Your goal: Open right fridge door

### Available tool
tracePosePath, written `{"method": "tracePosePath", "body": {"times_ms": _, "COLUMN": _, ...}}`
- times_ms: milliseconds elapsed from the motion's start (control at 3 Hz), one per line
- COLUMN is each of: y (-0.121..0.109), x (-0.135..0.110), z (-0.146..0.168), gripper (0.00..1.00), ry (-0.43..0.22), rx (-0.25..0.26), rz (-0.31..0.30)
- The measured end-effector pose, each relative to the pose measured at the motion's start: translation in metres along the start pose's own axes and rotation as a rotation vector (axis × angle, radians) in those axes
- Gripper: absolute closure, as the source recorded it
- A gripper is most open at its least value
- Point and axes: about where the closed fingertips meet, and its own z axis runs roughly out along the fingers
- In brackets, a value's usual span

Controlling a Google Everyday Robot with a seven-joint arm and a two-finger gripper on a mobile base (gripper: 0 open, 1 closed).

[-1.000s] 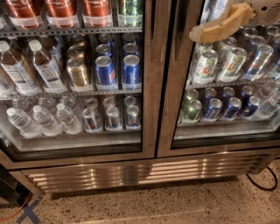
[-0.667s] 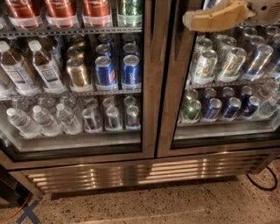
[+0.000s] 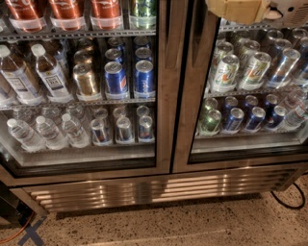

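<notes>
End effector (image 3: 238,8) high before right fridge door (image 3: 185,96); cans (image 3: 225,72) inside.

the right door (image 3: 250,91) is a tall clear glass pane in a wide brushed steel frame with a dark inner edge. it fills the fridge's right half and stands shut, upright, its bottom rail just above the grille. the gripper (image 3: 233,9) is in front of the glass near the pane's top.

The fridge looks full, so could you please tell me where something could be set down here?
The gripper hangs before the top of the right fridge door, which looks shut; cans crowd the shelves behind it. Bare room: the speckled floor below the grille, between the orange cable and the black cable.
</notes>
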Motion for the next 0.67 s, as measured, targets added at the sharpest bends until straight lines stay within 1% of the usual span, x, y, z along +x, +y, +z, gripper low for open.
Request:
{"method": "tracePosePath", "body": {"times_ms": 333, "y": -0.0036, "x": 0.0018, "z": -0.0008, "gripper": 1.0, "ry": 0.0, "rx": 0.0, "rz": 0.0}}
{"method": "tracePosePath", "body": {"times_ms": 667, "y": -0.004, "x": 0.0019, "z": -0.001, "gripper": 1.0, "ry": 0.0, "rx": 0.0, "rz": 0.0}}
